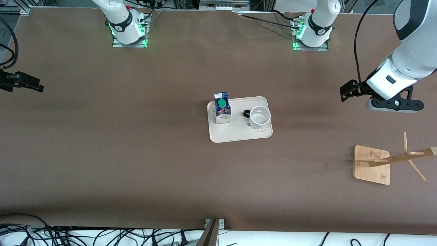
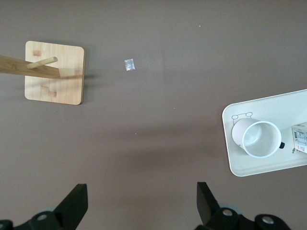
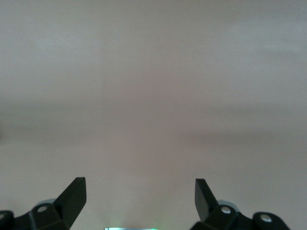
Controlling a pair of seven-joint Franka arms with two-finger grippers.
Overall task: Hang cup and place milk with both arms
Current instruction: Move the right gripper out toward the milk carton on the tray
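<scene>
One cup [image 1: 259, 117] and one milk [image 1: 222, 108] sitting on one tray [image 1: 239, 135]. One wooden rack [image 1: 372, 164] standing on table. Two arms showing, two grippers: left gripper [image 1: 344, 93], right gripper [image 1: 38, 87].

Both arms up over bare surface at opp. ends. Left hand [image 1: 344, 92] fingers spread wide, empty; right hand [image 1: 34, 85] same.

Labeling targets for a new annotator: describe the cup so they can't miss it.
Find the cream tray in the middle of the brown table. Two things stand on it: the cup sits toward the left arm's end, beside the milk. It is the white, round, open-topped one with a black handle; the milk is a blue carton with a green cap.
</scene>
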